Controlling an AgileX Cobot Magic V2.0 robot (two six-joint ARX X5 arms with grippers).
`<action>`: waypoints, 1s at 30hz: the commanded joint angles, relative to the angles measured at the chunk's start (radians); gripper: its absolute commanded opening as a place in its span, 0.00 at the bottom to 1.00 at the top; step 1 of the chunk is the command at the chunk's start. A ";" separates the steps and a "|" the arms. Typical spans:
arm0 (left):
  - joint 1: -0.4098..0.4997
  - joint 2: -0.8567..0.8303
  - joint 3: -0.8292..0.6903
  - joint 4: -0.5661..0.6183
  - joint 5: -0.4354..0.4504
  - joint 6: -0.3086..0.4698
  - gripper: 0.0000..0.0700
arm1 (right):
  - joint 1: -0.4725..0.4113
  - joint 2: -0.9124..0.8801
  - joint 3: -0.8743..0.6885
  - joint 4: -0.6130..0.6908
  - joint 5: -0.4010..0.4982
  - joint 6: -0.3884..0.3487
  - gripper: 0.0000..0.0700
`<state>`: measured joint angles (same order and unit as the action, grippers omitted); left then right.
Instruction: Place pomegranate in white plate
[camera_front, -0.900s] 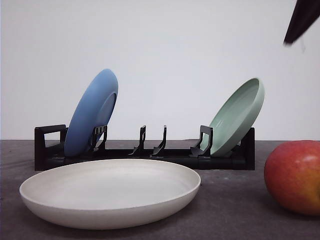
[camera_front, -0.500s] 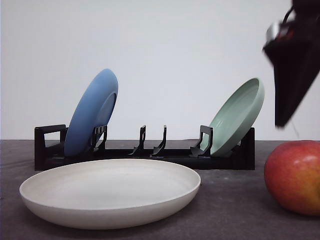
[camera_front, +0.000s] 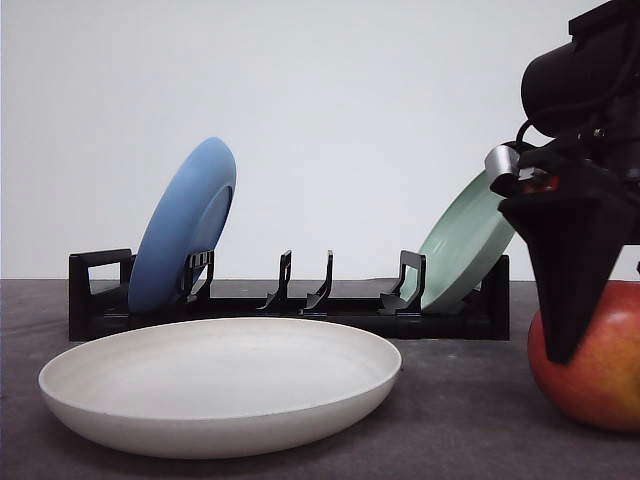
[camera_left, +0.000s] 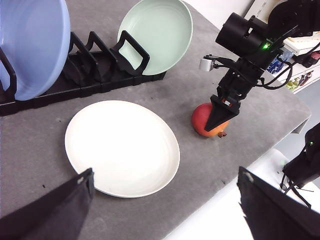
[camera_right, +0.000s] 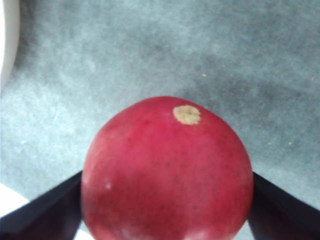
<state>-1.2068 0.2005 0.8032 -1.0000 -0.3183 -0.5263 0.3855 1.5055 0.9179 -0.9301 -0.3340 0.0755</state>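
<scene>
The pomegranate (camera_front: 600, 372), red fading to yellow-orange, rests on the grey table at the right. My right gripper (camera_front: 562, 345) has come down over it, open, with one finger on each side of the fruit. The right wrist view has the pomegranate (camera_right: 167, 170) between the two dark fingers (camera_right: 45, 212). The white plate (camera_front: 220, 395) lies flat at centre left, empty, a short gap left of the fruit. From the left wrist view I look down on the white plate (camera_left: 122, 147), the pomegranate (camera_left: 204, 120) and the right gripper; my left gripper (camera_left: 165, 175) hangs open above the plate's near edge.
A black dish rack (camera_front: 290, 305) stands behind the white plate, holding a blue plate (camera_front: 185, 225) at its left end and a mint-green plate (camera_front: 470, 235) at its right. The table's edge (camera_left: 240, 170) runs close to the fruit.
My right arm has dropped from the upper right corner down onto the pomegranate, so its fingers now straddle the fruit. The plates and the fruit have not moved.
</scene>
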 joint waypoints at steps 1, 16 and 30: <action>-0.012 0.000 0.005 0.009 -0.007 -0.010 0.79 | 0.008 0.020 0.027 -0.010 -0.006 0.015 0.60; -0.012 0.000 0.005 0.010 -0.008 -0.011 0.79 | 0.292 0.311 0.570 -0.193 0.000 0.049 0.61; -0.012 0.000 0.005 0.010 -0.045 -0.018 0.79 | 0.425 0.509 0.701 -0.036 0.055 0.059 0.61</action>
<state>-1.2068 0.2005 0.8028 -0.9993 -0.3611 -0.5333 0.7995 1.9881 1.5951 -0.9714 -0.2825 0.1337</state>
